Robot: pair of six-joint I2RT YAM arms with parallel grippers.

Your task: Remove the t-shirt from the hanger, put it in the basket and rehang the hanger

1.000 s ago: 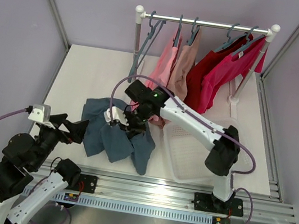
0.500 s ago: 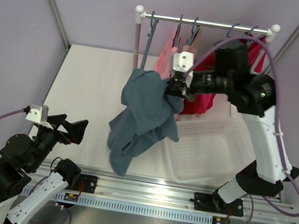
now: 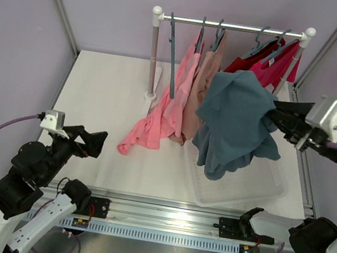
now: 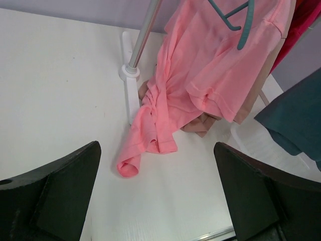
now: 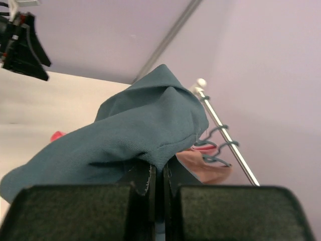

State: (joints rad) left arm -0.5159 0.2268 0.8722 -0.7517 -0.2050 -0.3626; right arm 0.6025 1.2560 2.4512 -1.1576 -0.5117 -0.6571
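Centre right, the right claw clenches the blue t-shirt over the basket, probably to drop it; the left claw idles released.

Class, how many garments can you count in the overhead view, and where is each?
5. A pink shirt and a tan shirt hang on the rail, two red shirts at its right end, and the right gripper holds a blue-grey t-shirt above the basket. More may be hidden.
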